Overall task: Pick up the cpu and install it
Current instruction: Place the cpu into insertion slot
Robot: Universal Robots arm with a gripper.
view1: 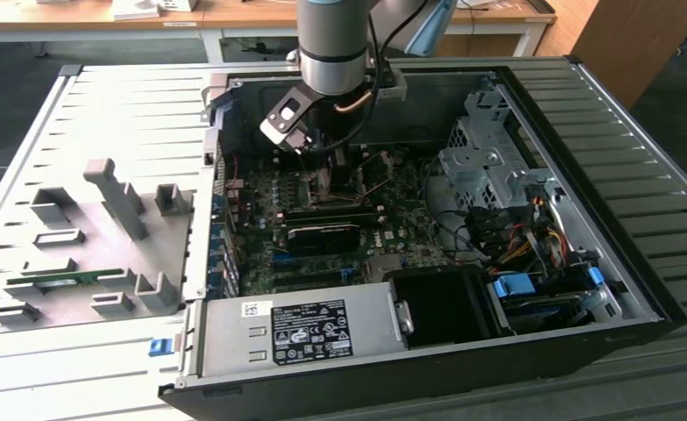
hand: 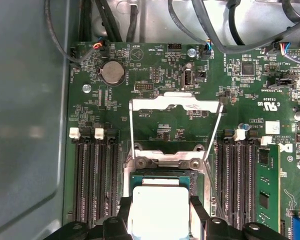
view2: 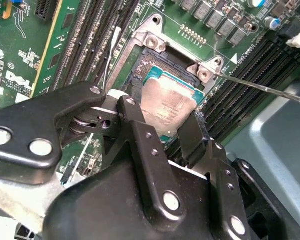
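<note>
Arm reaches into the open PC case (view1: 461, 386). Pick looks done: gripper (view2: 160, 117) clenched on the cpu (hand: 159, 210) by opposite edges, right at the socket (hand: 162, 161) (seated or just above, can't tell). Not released, not latched. Memory slots (hand: 92, 180) flank the socket. Load plate (hand: 171, 102) lies open beyond it, lever (view2: 260, 87) unlatched. Nothing blocks it.

Open computer case (view1: 437, 377) on a table (view1: 121, 114), power supply (view1: 302, 329) at its near edge, drive cage (view1: 483, 167) on the exterior view's right, cpu (view2: 167, 107) between the fingers (view2: 135, 125) of the gripper (view2: 162, 120) over the socket (view2: 162, 57), memory slots (hand: 95, 185) flanking it on both sides.
</note>
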